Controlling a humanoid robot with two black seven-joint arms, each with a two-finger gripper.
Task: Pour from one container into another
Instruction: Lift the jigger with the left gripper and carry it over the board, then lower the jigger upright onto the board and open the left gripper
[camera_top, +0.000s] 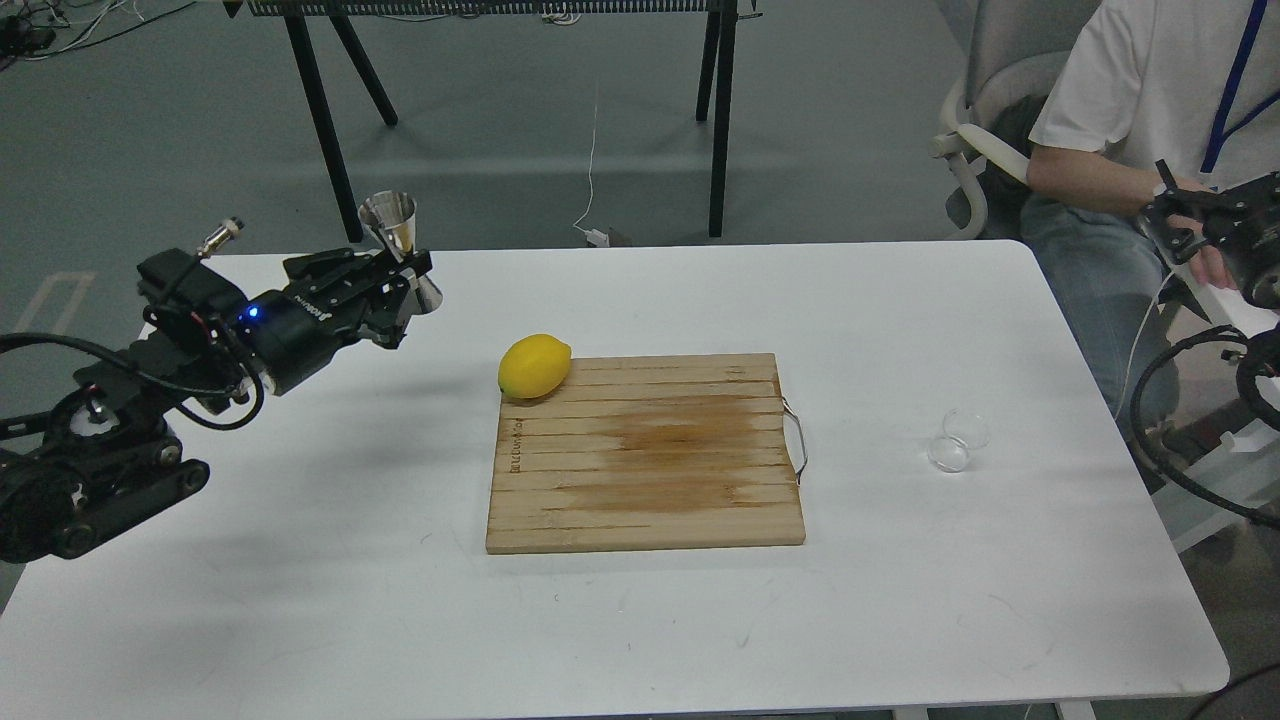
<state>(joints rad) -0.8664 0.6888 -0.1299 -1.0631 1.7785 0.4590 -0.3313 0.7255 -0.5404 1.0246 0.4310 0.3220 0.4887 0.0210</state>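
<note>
My left gripper is shut on the waist of the steel jigger, which it holds upright, raised above the table's back left area. The small clear glass cup stands on the white table at the right, beyond the board's metal handle, with no gripper near it. My right gripper hangs off the table's right edge, high up and partly cut by the frame; its fingers are hard to tell apart.
A wooden cutting board lies mid-table with a lemon at its back left corner. A seated person is at the far right, hand near my right gripper. Black table legs stand behind.
</note>
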